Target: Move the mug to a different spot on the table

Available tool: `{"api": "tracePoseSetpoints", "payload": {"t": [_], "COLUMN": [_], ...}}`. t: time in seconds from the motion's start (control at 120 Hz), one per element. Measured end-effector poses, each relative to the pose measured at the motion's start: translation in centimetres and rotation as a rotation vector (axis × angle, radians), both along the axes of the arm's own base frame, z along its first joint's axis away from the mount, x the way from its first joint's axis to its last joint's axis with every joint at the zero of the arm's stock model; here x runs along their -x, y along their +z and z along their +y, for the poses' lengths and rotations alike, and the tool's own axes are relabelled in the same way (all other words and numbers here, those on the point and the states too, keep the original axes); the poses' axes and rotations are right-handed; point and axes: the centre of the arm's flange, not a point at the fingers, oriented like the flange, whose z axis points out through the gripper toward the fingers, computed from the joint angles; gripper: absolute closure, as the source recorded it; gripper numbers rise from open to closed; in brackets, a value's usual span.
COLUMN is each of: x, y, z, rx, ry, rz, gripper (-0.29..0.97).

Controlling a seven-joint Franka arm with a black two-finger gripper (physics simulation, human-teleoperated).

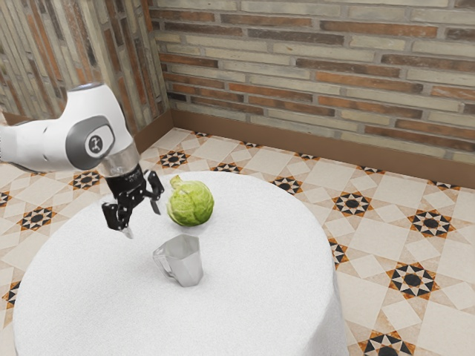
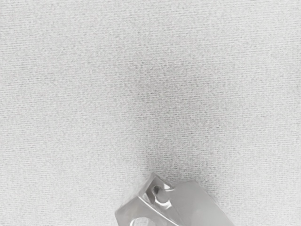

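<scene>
In the exterior view: a round desk (image 1: 282, 311) under a white, finely grained cloth. Upright near its middle, a grey metallic mug (image 1: 183, 259), faceted and tapering toward the base, with an angular handle on its 9 o'clock side. Slightly apart at the mug's 12 o'clock, a pale green cabbage (image 1: 190, 202), round, with crinkled, veined leaves. Hanging above the cloth at 9 o'clock of the cabbage and 11 o'clock of the mug, black fingers (image 1: 155, 202) on a glossy white arm (image 1: 74, 137), spread wide, gripping nothing, touching neither thing. In the wrist view, the mug (image 2: 176, 207) on the woven cloth, sharp-edged and shiny, a soft grey shadow on the fabric next to it. Beyond the desk, a tiled floor (image 1: 386, 222) with dark star patterns and a rough brick wall (image 1: 312, 67).
</scene>
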Motion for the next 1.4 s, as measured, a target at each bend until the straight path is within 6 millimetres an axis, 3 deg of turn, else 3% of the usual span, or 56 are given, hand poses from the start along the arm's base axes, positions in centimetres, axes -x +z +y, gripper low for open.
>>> {"api": "tracePoseSetpoints", "payload": {"t": [0.158, 0.708, 1.4], "x": [1.0, 2.1, 1.1], "y": [-2.2, -4.6, -8.3], "z": [-0.1, -2.7, -2.4], "rx": [-0.005, 0.01, 0.005], "ry": [0.181, 0.481, 0.596], "rz": [0.038, 0.08, 0.083], "gripper": [0.0, 0.0, 0.0]}}
